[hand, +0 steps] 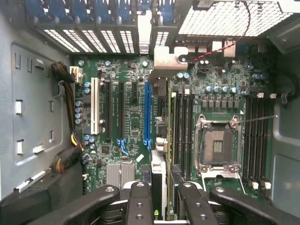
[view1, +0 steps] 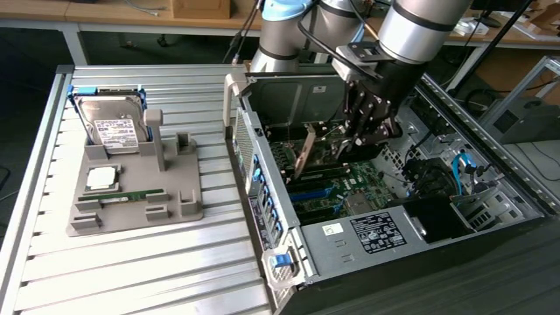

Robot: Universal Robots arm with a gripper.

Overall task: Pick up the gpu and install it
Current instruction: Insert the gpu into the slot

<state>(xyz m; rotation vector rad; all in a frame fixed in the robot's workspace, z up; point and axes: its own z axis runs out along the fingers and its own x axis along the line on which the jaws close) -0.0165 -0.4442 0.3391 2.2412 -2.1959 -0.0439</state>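
The gpu (view1: 307, 156) hangs tilted inside the open computer case (view1: 368, 244), just above the green motherboard (view1: 350, 190). My gripper (view1: 357, 139) reaches down into the case and is shut on the card's upper edge. In the wrist view the gpu (hand: 159, 176) is seen edge-on, running from between my black fingers (hand: 140, 202) out to its silvery bracket (hand: 167, 60) at the case's rear slots. It lies between the blue expansion slot (hand: 147, 112) and the memory slots. My gripper (hand: 164, 206) clamps it on both sides.
A grey fixture (view1: 131, 190) on the slatted table holds a hard drive (view1: 109, 125), a green memory stick (view1: 122, 195) and a square chip (view1: 101, 176). Inside the case are a white slot (hand: 95, 105), a processor socket (hand: 218, 145), cables (view1: 460, 174) and a power supply (view1: 372, 233).
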